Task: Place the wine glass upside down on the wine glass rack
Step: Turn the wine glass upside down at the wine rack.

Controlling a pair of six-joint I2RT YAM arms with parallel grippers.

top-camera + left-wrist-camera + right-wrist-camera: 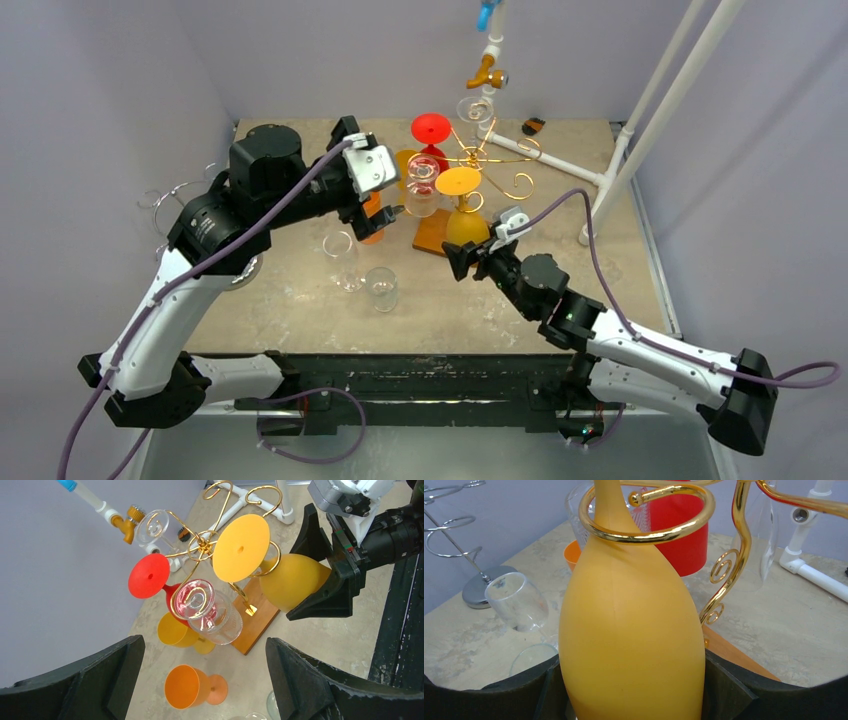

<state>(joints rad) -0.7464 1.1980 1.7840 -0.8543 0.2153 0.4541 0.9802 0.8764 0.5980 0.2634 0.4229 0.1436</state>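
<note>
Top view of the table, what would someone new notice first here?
The yellow wine glass stands out, upside down in the right gripper, its stem threaded through a ring of the gold rack toward the back. Behind it a red glass hangs from the same rack, with clear glasses on the table nearer the left arm.

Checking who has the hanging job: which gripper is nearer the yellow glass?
Right. The right gripper clasps the yellow glass by its bowl; the left gripper hangs open, apart, off to the left of the rack.
</note>
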